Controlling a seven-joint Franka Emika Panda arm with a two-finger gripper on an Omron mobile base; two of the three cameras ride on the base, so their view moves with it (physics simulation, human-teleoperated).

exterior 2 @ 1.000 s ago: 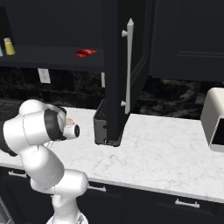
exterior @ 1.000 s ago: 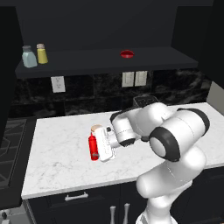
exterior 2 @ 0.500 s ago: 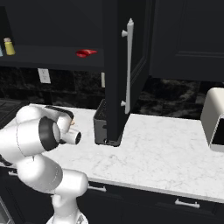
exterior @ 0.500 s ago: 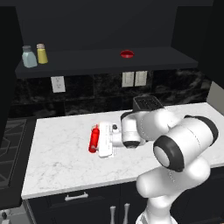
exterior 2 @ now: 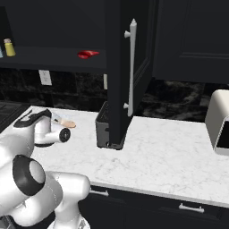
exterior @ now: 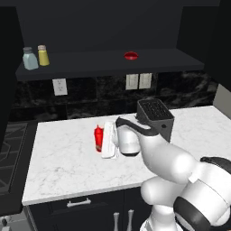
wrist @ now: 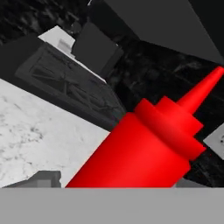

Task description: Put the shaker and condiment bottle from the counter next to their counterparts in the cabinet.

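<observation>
1. Condiment bottle (exterior: 98, 138) is held upright in the gripper, off the counter (exterior: 58, 162), toward the middle of the marble top, nozzle pointing up.
2. Gripper (exterior: 108, 140) is sitting level with the bottle in the left base view, its white hand just beside the bottle's right side, holding it.
3. In the hand view the condiment bottle (wrist: 144, 144) is filling the lower centre, very close to the camera, running diagonally with the nozzle toward the upper right.
4. Jaws: clamping the bottle.
5. Shaker (exterior: 43, 55) is standing on the cabinet (exterior: 108, 63) shelf at its left end, just beside the pale blue-grey shaker (exterior: 30, 58).
6. Low red round object (exterior: 131, 56) is lying on the same shelf, well apart from the two shakers, toward the right.
7. Dark toaster (exterior: 155, 118) is sitting on the counter behind the arm, near the back wall.
8. In the right base view the shaker (exterior 2: 9, 47) is showing at the far left of the shelf, the red object (exterior 2: 88, 54) further right, and the open cabinet door (exterior 2: 127, 71) is hanging in the centre.
</observation>
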